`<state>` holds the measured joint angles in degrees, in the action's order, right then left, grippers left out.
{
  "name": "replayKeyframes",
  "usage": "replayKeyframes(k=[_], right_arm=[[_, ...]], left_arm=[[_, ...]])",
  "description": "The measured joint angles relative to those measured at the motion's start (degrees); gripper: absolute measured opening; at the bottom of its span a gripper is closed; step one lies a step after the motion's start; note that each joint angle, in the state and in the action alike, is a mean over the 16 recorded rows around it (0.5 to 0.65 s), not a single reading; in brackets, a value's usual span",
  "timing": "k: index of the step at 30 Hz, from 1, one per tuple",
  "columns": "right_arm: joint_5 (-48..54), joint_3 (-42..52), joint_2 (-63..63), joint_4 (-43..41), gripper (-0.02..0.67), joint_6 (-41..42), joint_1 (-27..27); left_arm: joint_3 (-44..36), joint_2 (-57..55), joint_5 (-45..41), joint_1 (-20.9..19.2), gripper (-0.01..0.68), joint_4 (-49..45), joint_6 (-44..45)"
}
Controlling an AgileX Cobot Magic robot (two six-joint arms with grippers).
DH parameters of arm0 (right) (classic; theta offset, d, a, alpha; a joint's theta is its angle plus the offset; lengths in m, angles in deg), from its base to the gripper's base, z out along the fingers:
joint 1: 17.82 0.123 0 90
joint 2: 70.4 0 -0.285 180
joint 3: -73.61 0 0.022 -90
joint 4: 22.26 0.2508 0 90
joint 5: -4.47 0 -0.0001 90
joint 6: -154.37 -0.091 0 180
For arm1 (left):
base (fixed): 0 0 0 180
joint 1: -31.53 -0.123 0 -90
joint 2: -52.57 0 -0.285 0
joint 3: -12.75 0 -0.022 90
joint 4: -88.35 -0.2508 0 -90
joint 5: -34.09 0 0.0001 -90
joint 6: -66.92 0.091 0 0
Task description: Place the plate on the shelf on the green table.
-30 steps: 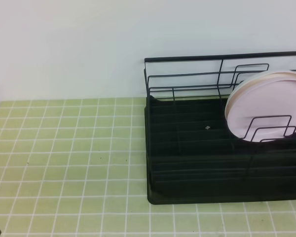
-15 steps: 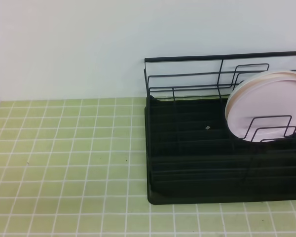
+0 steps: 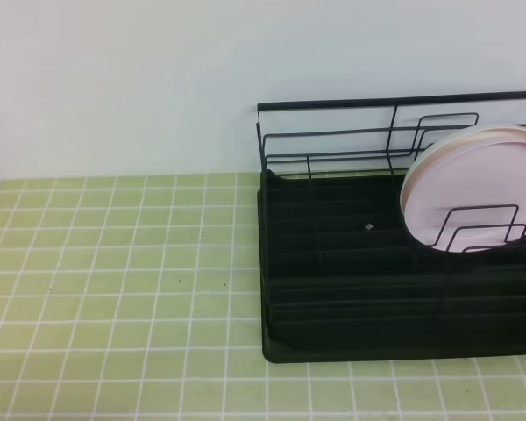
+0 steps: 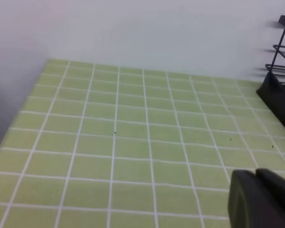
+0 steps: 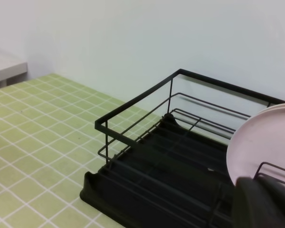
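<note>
So the green bench point(image 3: 114, 289) is all small glossy square tiles with white grout. Black wire shelf point(image 3: 351, 263) with a solid rectangular tray base sits on its right side. Round pale pink plastic plate point(image 3: 478, 189) stands on edge in the shelf's right-end dividers. Both sets of fingers, left point(image 4: 261, 199) and right point(image 5: 266, 202), are pressed together, holding nothing. No writing visible anywhere

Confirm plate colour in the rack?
Pale pink plate, clearest in the exterior high view.
</note>
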<state>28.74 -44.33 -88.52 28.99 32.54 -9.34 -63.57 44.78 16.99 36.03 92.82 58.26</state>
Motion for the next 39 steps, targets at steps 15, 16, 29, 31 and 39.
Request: replayKeyframes(k=[15, 16, 29, 31, 39], right_arm=[[0.00, 0.00, 0.00, 0.00, -0.003, -0.03, 0.00], [0.00, 0.00, 0.00, 0.00, -0.003, -0.03, 0.00], [-0.48, 0.00, 0.01, -0.33, -0.003, 0.07, 0.00], [-0.62, 0.04, 0.16, -0.98, -0.003, 0.09, -0.01], [-6.64, 3.52, 3.75, -8.23, -0.003, -6.62, -0.09]], left_arm=[[-2.35, 1.66, -2.47, -0.14, -0.002, -0.07, -0.52], [-2.35, 1.66, -2.46, -0.14, -0.002, -0.07, -0.52], [-2.23, 1.65, -2.39, -0.14, -0.002, -0.04, -0.51], [-2.35, 1.65, -2.33, -0.14, -0.002, -0.07, -0.51], [-2.60, 1.65, -2.08, -0.14, -0.002, -0.12, -0.48]])
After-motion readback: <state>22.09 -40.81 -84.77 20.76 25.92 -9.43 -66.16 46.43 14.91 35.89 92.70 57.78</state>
